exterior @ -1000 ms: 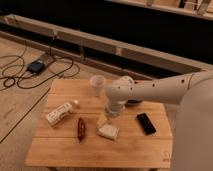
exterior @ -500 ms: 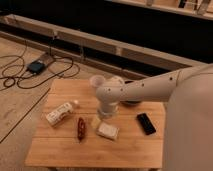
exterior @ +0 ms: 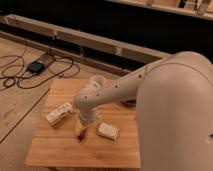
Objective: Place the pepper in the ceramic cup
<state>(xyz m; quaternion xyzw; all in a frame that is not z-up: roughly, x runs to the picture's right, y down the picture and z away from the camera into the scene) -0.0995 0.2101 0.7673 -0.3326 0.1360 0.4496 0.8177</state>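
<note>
**A:** Where does the camera view put the gripper [exterior: 80, 128]?

**B:** Low over the near-left middle of the wooden surface [exterior: 55, 150], at the end of the arm [exterior: 115, 92] that reaches in from the right. It sits right on top of the pepper [exterior: 83, 134], of which only a dark reddish sliver shows at the gripper's near edge.

**A:** Is it open, or clamped on the pepper?

**B:** That cannot be told from here (the wrist covers the business end). Nor can one tell whether the pepper is touched at all.

**A:** So what could go wrong?

**B:** First, a bad grasp. The pepper is slender, glossy and lying flat. A closure off its middle would likely squirt it sideways or catch only the tip, and it would drop on the lift.

**A:** And the neighbours?

**B:** The white bottle [exterior: 59, 114] lies just to the left and the pale block [exterior: 107, 131] just to the right, both near the gripper. A sideways drift could nudge either one.

**A:** And the ceramic cup [exterior: 96, 81]?

**B:** It stands upright at the far side of the surface, partly hidden behind the arm, and it looks light. The carry runs from near to far, so a low path or a sweeping forearm could tip it. A release off its rim would leave the pepper beside the cup, not in it.
</note>
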